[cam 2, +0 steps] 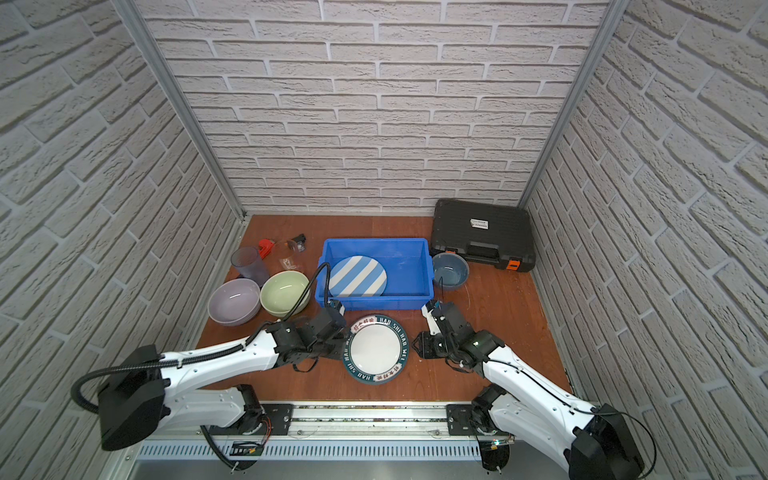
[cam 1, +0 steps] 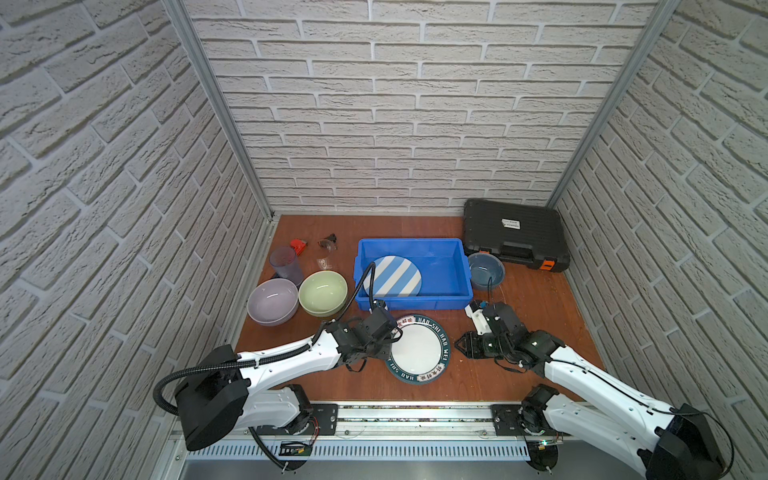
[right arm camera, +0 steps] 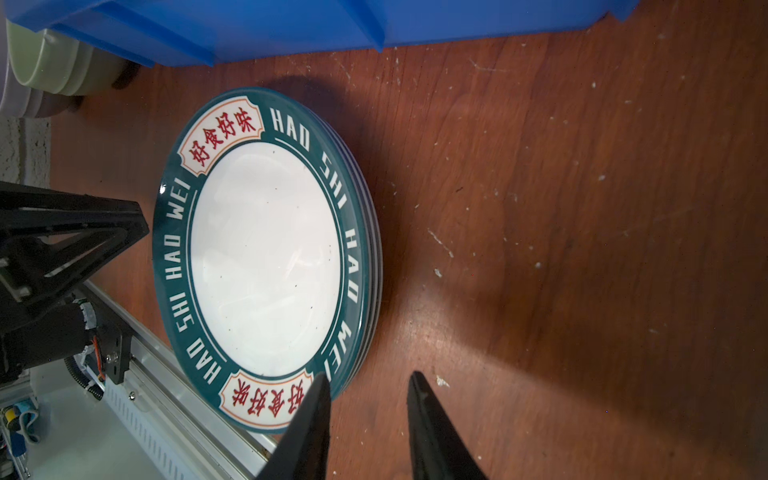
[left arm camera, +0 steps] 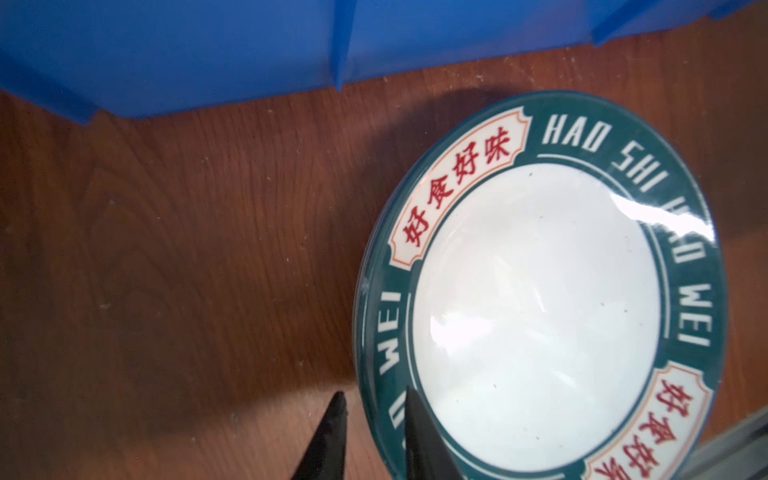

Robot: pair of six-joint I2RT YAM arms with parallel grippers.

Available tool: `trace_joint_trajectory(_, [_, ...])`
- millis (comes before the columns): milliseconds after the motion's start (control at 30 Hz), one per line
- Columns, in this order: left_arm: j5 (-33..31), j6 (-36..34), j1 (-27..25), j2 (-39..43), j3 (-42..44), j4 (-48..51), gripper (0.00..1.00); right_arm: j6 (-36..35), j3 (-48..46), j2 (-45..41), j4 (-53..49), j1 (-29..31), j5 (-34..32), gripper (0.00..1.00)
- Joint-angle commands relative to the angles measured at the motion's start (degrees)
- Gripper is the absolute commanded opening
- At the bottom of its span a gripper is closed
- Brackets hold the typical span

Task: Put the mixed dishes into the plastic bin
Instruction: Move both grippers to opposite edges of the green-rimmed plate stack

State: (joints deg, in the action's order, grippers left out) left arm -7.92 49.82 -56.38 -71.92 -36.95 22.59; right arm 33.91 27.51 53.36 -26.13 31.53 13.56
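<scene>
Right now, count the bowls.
3: lavender bowl and green bowl side by side left of the bin, blue bowl at the bin's right. The first two look stacked, so more may be nested beneath.

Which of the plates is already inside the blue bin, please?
The blue-and-white striped plate; it sits in the bin, while the teal-rimmed plate is on the table outside.

**Colours and Patterns, Item by Item**

Plastic bin [cam 1: 415,302]: plain bright blue.
Striped plate [cam 1: 392,276]: broad diagonal bands, sky blue and white.
Rimmed plate [cam 1: 417,348]: white centre, dark teal rim, white lettering, cream panels with red characters, edged orange.
Lavender bowl [cam 1: 272,300]: plain.
Pale green bowl [cam 1: 323,292]: plain.
Slate-blue bowl [cam 1: 485,270]: plain.
Tumbler [cam 1: 284,262]: translucent bluish-purple.
Tool case [cam 1: 515,232]: black, orange latches.
Surface [cam 1: 552,299]: reddish-brown wood grain.
</scene>
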Motion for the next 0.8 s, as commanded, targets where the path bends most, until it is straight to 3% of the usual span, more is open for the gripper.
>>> trace_joint_trajectory(0, [-2.7,1.6,-1.4,-1.6,0.7,-2.9,0.26,1.2,-0.8,1.6,4.4,0.7,0.1,0.33])
trace_joint_trajectory(433, [-3.9,3.0,-2.5,-3.3,1.5,-3.4,0.19,4.0,-2.2,8.1,12.2,1.8,3.5,0.32])
trace_joint_trajectory(767, [-4.1,3.9,-2.8,-3.3,2.3,-3.9,0.19,4.8,-1.2,10.4,12.4,2.1,3.6,0.31])
